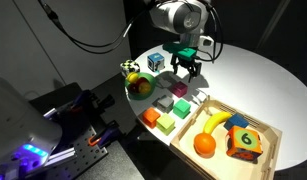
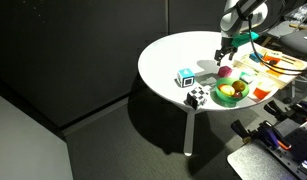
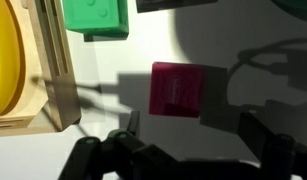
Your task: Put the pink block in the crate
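The pink block (image 3: 177, 90) is a small magenta cube on the white table, in shadow. In the wrist view it lies just ahead of my fingers, between their lines. My gripper (image 3: 193, 140) is open and empty. In an exterior view my gripper (image 1: 186, 68) hovers just above the pink block (image 1: 179, 88). The crate (image 1: 275, 138) is a shallow light wooden tray at the table's near right; its wall (image 3: 55, 70) shows at the left of the wrist view. In an exterior view my gripper (image 2: 225, 58) is over the pink block (image 2: 224, 72).
A banana (image 1: 215, 121), an orange (image 1: 204, 145) and a numbered cube (image 1: 245, 142) lie in the crate. An orange cube (image 1: 151, 117), green cubes (image 1: 166, 124) and a grey cube (image 1: 163, 101) sit beside it. A green bowl (image 1: 141, 86) stands nearby. A green block (image 3: 93, 18) lies by the crate wall.
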Available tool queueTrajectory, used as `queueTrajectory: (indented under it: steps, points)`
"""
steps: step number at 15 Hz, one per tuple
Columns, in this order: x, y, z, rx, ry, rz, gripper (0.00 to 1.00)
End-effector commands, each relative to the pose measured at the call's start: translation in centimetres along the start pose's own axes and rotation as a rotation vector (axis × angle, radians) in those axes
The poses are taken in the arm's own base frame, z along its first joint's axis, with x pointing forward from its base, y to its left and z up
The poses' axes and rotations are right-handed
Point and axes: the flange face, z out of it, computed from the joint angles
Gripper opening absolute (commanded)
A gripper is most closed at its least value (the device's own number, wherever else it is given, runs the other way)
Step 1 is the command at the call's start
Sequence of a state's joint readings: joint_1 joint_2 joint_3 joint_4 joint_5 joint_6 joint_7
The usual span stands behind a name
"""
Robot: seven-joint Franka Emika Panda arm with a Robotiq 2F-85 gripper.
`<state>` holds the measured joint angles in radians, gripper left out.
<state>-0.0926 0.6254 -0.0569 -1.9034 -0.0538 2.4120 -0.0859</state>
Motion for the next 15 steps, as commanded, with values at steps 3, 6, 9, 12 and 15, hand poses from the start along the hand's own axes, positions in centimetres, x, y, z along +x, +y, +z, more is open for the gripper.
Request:
queueTrajectory:
  steps: [3, 6, 9, 12, 15]
  points:
    - [0.4, 0.9, 0.7, 0.045, 0.033, 0.026, 1.0]
    - [0.3, 1.4, 1.0, 0.044, 0.035, 0.038, 1.0]
    - [0.3, 1.8, 1.7, 0.041, 0.025, 0.042, 1.0]
    - [0.2, 1.9, 2.5, 0.039, 0.012, 0.045, 1.0]
    - [0.2, 1.6, 3.5, 0.037, -0.006, 0.04, 1.0]
